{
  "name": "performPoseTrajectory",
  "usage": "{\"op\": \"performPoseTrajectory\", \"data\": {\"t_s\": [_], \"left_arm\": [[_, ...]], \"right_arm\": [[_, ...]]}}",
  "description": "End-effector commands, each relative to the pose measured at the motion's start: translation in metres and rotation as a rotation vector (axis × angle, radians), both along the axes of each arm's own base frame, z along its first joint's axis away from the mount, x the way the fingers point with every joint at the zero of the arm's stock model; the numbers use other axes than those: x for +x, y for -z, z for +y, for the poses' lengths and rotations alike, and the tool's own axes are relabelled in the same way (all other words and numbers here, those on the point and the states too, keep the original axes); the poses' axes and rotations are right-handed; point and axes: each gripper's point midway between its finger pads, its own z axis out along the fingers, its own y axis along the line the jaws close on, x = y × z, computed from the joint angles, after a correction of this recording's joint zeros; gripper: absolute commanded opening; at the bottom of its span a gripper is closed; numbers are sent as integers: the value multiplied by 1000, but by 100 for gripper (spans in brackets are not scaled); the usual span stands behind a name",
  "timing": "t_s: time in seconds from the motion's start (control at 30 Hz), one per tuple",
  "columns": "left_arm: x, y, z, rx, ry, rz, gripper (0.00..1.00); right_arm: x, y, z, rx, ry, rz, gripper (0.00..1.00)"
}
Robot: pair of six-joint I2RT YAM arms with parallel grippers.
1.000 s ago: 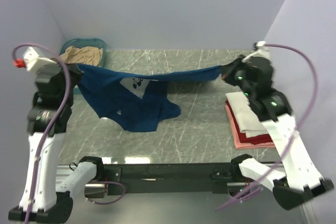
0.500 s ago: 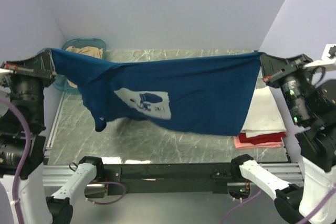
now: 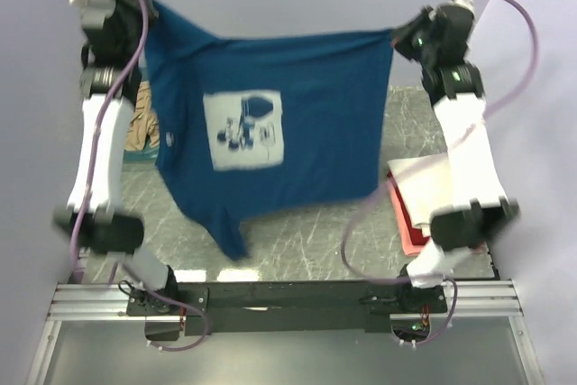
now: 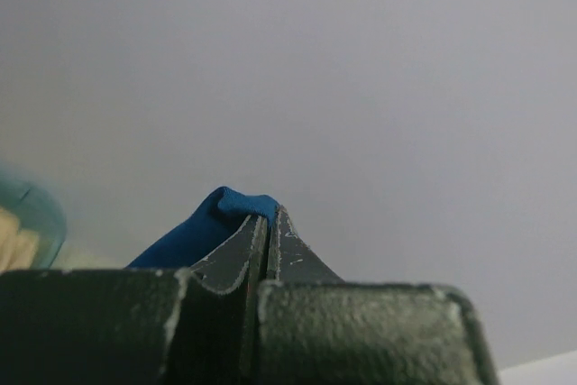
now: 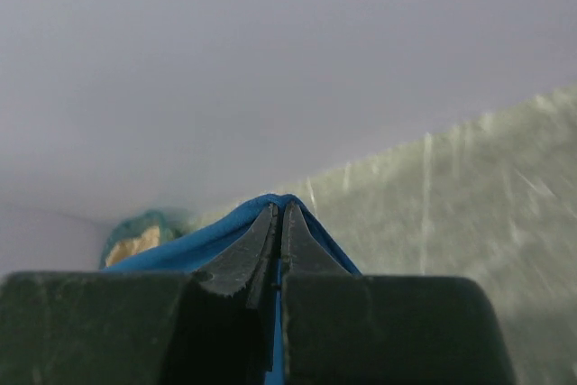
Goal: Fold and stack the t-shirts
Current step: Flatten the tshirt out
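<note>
You hold the blue shirt (image 3: 297, 123) spread wide in the air above the table (image 3: 315, 232), its white print facing the overhead camera. Your left gripper (image 3: 147, 17) is clamped on one upper corner and your right gripper (image 3: 397, 40) on the other. Both wrist views show the jaws pressed together with a fold of blue cloth pinched at the tips. The top edge runs fairly taut between the two grippers, while the rest hangs loose, one part drooping to a point toward the near edge. At the right of the table sits a stack (image 3: 424, 191) of folded shirts, cream on top, red and pink beneath. At the far left a tan shirt (image 3: 140, 123) lies in a basket (image 3: 135, 158), partly hidden by the left arm. The blue shirt looks light, soft and limp, so it will likely sag, swing and wrinkle wherever you leave it unsupported. Thin cloth may also slip from a shallow pinch. Your hold seems best kept at the corners, with the edge taut, while you lay it flat for folding
</note>
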Motion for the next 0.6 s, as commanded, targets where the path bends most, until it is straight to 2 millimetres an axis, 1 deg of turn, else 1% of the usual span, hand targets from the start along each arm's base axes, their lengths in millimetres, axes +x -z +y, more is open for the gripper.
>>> {"op": "performPoseTrajectory", "data": {"t_s": [0.0, 0.03, 0.07, 0.1, 0.13, 0.17, 0.2, 0.23, 0.27, 0.3, 0.33, 0.37, 0.4, 0.43, 0.47, 0.5, 0.53, 0.57], "left_arm": [[2, -110, 1, 16, 99, -322, 0], [7, -118, 1, 20, 113, -340, 0], [11, -135, 0, 29, 129, -393, 1], [12, -140, -2, 42, 156, -413, 1], [7, -151, -3, 44, 178, -464, 1], [9, -147, -5, 48, 198, -456, 1], [4, -152, -4, 57, 197, -485, 1], [-11, -162, -4, 69, 195, -519, 1], [0, -142, -3, 68, 192, -470, 1], [0, -135, -2, 80, 190, -453, 1], [2, -127, -2, 80, 189, -433, 1], [5, -105, -1, 71, 188, -381, 1], [8, -91, -1, 57, 193, -349, 1], [-2, -88, -5, 59, 213, -345, 1], [12, -45, -6, 39, 222, -254, 1], [12, -30, -7, 19, 231, -232, 1], [1, -25, -7, 5, 225, -223, 1], [9, 22, -6, -29, 225, -125, 1]], "right_arm": [[33, -78, 1, 65, -53, -232, 0], [28, -111, -4, 67, -51, -310, 0], [32, -116, -4, 72, -57, -319, 0], [43, -113, -6, 78, -56, -317, 0], [43, -123, -11, 91, -55, -351, 0], [40, -126, -11, 99, -65, -362, 0], [39, -125, -9, 104, -75, -367, 0], [47, -107, -7, 114, -81, -340, 0], [38, -108, -5, 114, -91, -348, 0], [38, -99, -5, 114, -90, -332, 0], [47, -65, -6, 115, -85, -270, 0], [42, -58, -18, 112, -65, -261, 0], [43, -41, -17, 115, -71, -227, 0], [47, 0, -16, 123, -72, -146, 0], [46, 18, -16, 132, -72, -109, 0], [39, 30, -18, 137, -77, -90, 0], [37, 78, -20, 157, -66, -5, 0], [27, 89, -20, 171, -64, 12, 0]]}}
